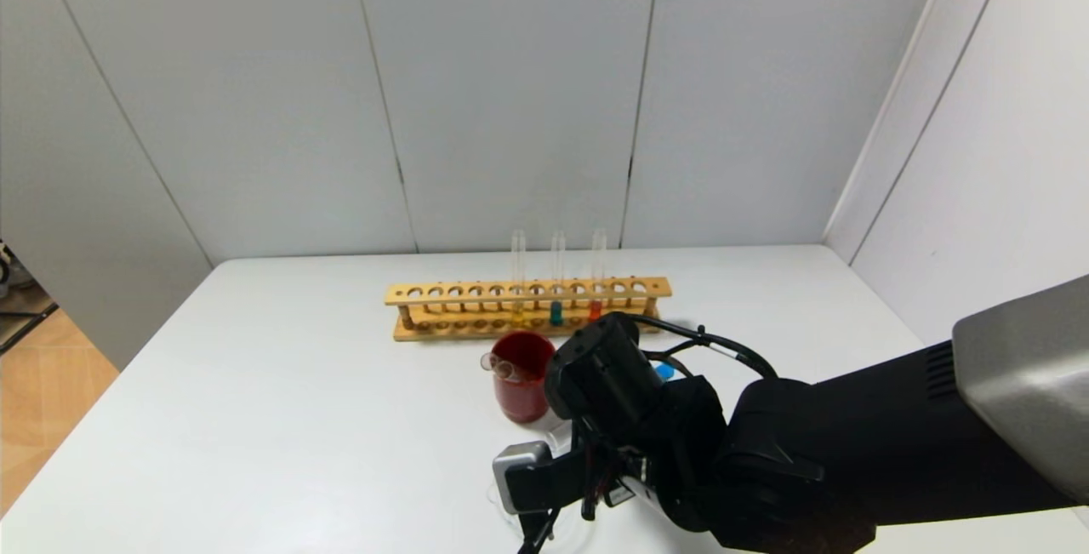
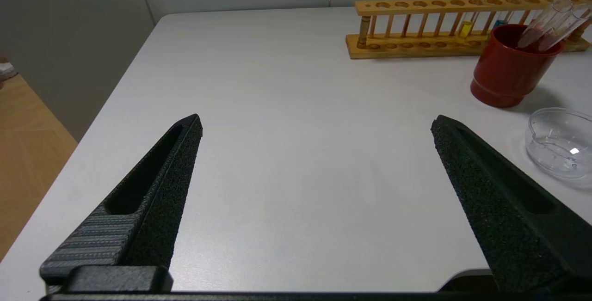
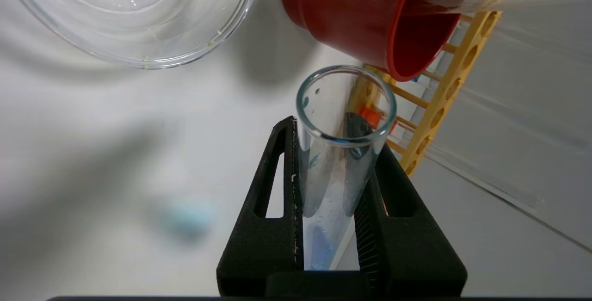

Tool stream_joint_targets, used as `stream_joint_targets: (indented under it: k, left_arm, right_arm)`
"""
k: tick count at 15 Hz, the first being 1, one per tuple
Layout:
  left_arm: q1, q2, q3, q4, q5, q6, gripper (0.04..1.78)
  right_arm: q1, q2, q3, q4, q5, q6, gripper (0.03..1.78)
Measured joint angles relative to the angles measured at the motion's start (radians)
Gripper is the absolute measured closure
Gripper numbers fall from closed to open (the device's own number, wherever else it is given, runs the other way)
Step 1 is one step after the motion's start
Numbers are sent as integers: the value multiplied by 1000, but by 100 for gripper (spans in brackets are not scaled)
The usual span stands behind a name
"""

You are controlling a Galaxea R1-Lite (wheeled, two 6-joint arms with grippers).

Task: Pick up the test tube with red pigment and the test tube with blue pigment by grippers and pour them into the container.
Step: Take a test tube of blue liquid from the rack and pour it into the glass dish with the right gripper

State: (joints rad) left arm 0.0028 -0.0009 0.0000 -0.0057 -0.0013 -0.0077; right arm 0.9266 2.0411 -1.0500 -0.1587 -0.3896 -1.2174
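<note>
The test tube with blue pigment point(image 3: 340, 162) sat pinched in the right tool point(image 3: 340, 199), beside the container point(image 3: 138, 19); the left tool point(image 2: 319, 199) stood spread.

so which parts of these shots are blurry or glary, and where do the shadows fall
Right wrist view: the blue test tube in the right gripper is sharp, the rack behind is soft, and grey shadows cross the table. Left wrist view: a bright glint sits in the glass container. Head view: evenly lit.

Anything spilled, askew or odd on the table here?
Nothing spilled: a blue spot lies on the table, just light tinted by the tube's liquid, near the right gripper holding the test tube with blue pigment. The container looks colourless.
</note>
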Motion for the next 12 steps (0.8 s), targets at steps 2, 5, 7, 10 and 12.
stream_joint_targets:
  k: [2, 5, 7, 10, 12]
  left_arm:
    - [0, 0, 0, 0, 0, 0, 7]
    - [0, 0, 0, 0, 0, 0, 7]
    - [0, 0, 0, 0, 0, 0, 7]
    - [0, 0, 0, 0, 0, 1, 7]
    - [0, 0, 0, 0, 0, 0, 7]
  right_arm:
    - [-1, 6, -3, 17, -27, -6, 142]
    - [-11, 14, -9, 24, -33, -47, 142]
    - [-12, 16, -17, 26, -34, -61, 142]
    - [-10, 19, -24, 25, -66, -115, 142]
    - [-6, 27, -27, 24, -74, -129, 142]
